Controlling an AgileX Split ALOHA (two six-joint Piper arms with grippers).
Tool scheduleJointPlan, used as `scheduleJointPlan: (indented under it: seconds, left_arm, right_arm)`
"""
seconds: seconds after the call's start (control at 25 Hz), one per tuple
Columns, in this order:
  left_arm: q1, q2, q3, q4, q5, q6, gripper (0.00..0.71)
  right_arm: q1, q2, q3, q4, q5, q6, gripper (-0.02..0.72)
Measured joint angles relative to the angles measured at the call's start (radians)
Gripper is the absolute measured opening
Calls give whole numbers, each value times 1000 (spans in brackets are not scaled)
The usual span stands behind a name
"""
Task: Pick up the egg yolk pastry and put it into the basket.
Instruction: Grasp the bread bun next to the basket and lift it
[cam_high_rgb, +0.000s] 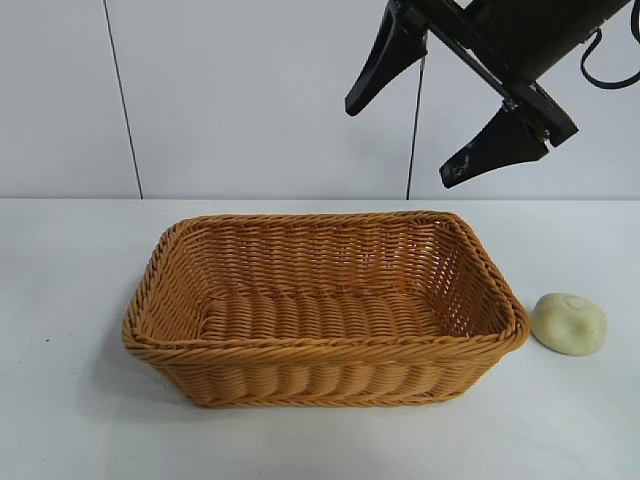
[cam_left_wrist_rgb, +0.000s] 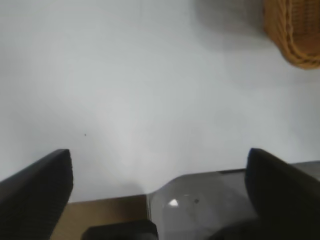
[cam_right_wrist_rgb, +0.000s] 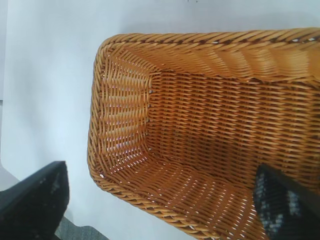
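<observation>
The egg yolk pastry (cam_high_rgb: 568, 323), a small pale cream dome, lies on the white table just right of the basket (cam_high_rgb: 330, 347). The basket is orange-tan wicker and holds nothing. My right gripper (cam_high_rgb: 398, 146) hangs open high above the basket's back right corner, well apart from the pastry. In the right wrist view its open gripper (cam_right_wrist_rgb: 160, 170) looks down into the basket (cam_right_wrist_rgb: 200, 40); the pastry does not show there. My left gripper (cam_left_wrist_rgb: 159, 155) is open over bare table near the table's edge, with only a corner of the basket (cam_left_wrist_rgb: 295, 35) far off.
The white table (cam_high_rgb: 60, 400) extends to the basket's left and front. A white panelled wall (cam_high_rgb: 250, 100) stands behind. A grey mount plate (cam_left_wrist_rgb: 210, 200) and brown floor (cam_left_wrist_rgb: 105, 215) show beyond the table edge in the left wrist view.
</observation>
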Motion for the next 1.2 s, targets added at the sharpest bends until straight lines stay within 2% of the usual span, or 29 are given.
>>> scheduleJointPlan:
  seconds: [0.24, 0.36, 0.64, 0.88, 1.04, 1.12, 1.2]
  left_arm:
    - [0, -323, 227, 0, -110, -4, 687]
    - [0, -455, 293, 0, -140, -13, 687]
    - [0, -672, 302, 0, -152, -17, 687]
    - [0, -845, 302, 0, -152, -18, 687]
    - [0, -944, 302, 12, -152, -18, 687]
    - [0, -974, 302, 30, -152, -18, 687]
    - [0, -993, 302, 40, -151, -18, 687]
  right_arm:
    - [0, 0, 0, 0, 0, 0, 694]
    - [0, 0, 0, 0, 0, 0, 694]
    - [0, 0, 0, -1, 0, 0, 694]
    - [0, -1, 0, -49, 2, 0, 694]
    - [0, -7, -30, -114, 22, 14, 694]
    - [0, -9, -70, -176, 51, 44, 694]
    - [1, -9, -111, -273, 79, 97, 694]
